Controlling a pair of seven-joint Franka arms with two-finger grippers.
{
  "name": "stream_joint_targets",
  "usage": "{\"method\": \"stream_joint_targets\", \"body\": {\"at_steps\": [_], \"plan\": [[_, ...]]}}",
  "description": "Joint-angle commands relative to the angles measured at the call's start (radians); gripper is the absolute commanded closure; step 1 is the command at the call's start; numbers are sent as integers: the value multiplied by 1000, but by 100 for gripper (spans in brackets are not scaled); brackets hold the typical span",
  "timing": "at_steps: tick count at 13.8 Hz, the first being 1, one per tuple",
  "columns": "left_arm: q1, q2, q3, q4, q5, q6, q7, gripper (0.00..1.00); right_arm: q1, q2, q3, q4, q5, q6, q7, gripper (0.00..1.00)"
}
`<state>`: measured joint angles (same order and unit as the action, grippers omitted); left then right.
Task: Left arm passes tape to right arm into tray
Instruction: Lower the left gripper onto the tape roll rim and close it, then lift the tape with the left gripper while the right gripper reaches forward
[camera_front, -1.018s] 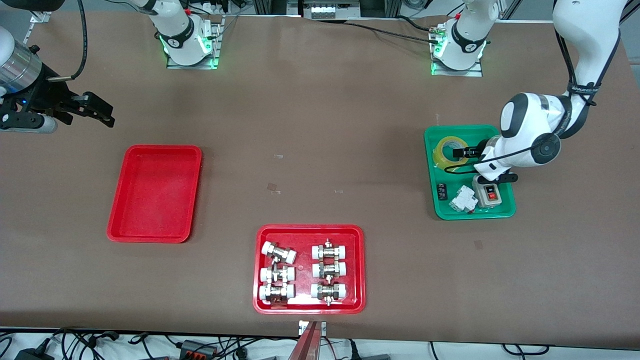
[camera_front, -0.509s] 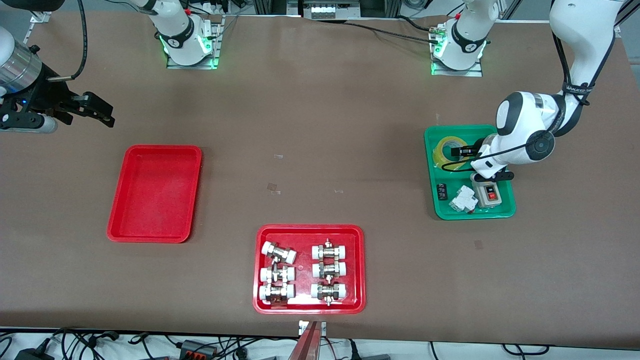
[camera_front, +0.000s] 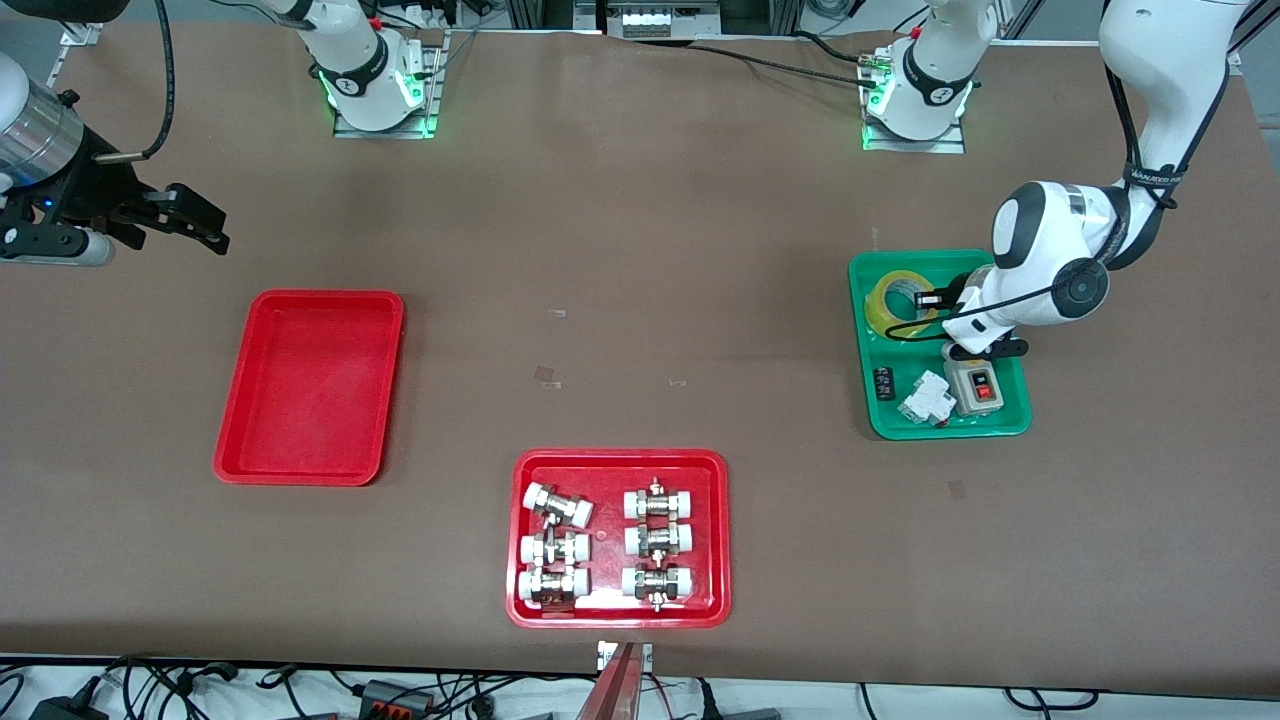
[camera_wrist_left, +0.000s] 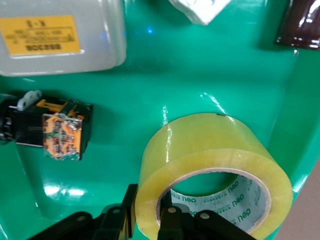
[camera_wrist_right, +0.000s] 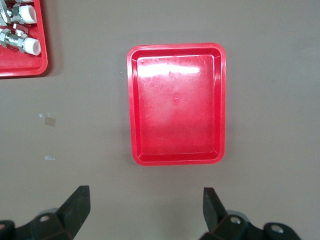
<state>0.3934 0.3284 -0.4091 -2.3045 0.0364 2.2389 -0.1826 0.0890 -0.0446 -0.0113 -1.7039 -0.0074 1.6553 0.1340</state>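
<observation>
The left gripper (camera_front: 928, 300) is down in the green tray (camera_front: 1010, 425) at the left arm's end of the table, and its fingers (camera_wrist_left: 172, 220) are closed on the wall of the tape (camera_front: 893, 300): in the left wrist view one finger sits inside the pale core and the other presses on the yellow outside. The tape (camera_wrist_left: 212, 172) stands in the part of the green tray (camera_wrist_left: 170, 65) that is farther from the front camera, and whether it touches the tray floor I cannot tell. In the same tray lie a grey switch box (camera_front: 975, 385) with a red button, a white breaker (camera_front: 925, 398) and a small black part (camera_front: 883, 384), all nearer to the front camera than the tape. The right gripper (camera_front: 190, 222) hangs in the air with its fingers wide apart and holds nothing; this arm waits at the right arm's end of the table. The right wrist view looks down on the plain red tray (camera_wrist_right: 176, 103). This tray (camera_front: 310, 386) is well apart from the tape. A second red tray (camera_front: 618, 620) with white-capped metal fittings (camera_front: 606, 543) lies near the table edge closest to the front camera.
</observation>
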Motion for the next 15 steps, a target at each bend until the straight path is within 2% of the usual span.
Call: {"method": "stream_joint_targets", "body": {"at_steps": [1, 3, 5, 8, 9, 11, 13, 15], "plan": [[7, -98, -11, -4, 7, -73, -34, 99, -6, 3, 4, 18, -6, -9, -10, 0], [5, -175, -28, 32, 5, -142, -23, 99, -8, 2, 4, 20, -6, -9, -11, 0], [5, -196, -65, 129, 4, -258, -21, 98, -8, 0, 4, 21, -3, -9, -16, 0], [4, -193, -161, 354, -24, -480, -29, 99, -9, 0, 2, 21, 0, -8, -22, 0], [5, -192, -216, 434, -38, -528, -34, 99, -9, 2, 2, 20, 0, -8, -22, 0], [-1, -178, -270, 621, -110, -693, -96, 99, -9, 2, -1, 13, -2, -11, -22, 0], [1, -175, -307, 698, -183, -675, -132, 99, -14, 8, -1, 12, -3, -29, -24, 0], [-25, -120, -315, 708, -263, -544, -196, 99, -9, 20, -1, 12, -5, -58, -24, 0]]}}
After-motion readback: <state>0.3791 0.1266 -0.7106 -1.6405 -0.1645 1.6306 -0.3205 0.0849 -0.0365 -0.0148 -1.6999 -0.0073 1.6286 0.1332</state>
